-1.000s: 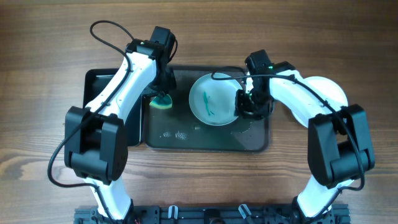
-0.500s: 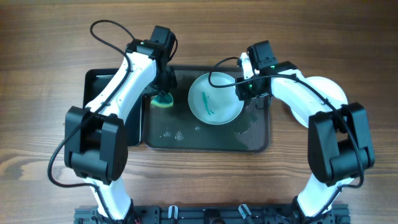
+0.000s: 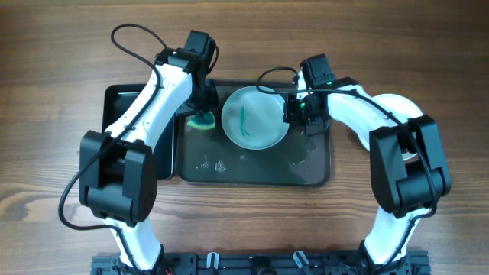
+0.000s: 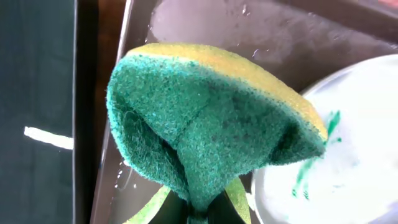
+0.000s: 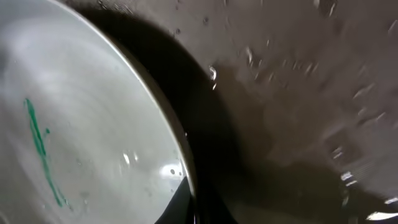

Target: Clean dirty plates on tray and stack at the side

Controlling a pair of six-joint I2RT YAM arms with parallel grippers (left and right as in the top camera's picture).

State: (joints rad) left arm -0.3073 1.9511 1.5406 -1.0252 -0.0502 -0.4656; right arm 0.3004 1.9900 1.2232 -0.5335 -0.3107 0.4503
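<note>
I see the white plate (image 3: 255, 116), streaked with a teal smear (image 3: 244, 121), in the far middle of the dark tray (image 3: 252, 174). My right pincer (image 3: 294, 114) is pinching its right rim. Just left of the plate, my left pincer (image 3: 202, 113) squeezes a folded green-and-yellow sponge (image 4: 211, 118) at the wet tray's left side. The tray rests on the wooden tabletop (image 3: 46, 61).

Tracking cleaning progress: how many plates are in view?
2. One green-smeared plate on the tray; one white plate right of the tray, mostly under the right arm. More may be stacked there.
</note>
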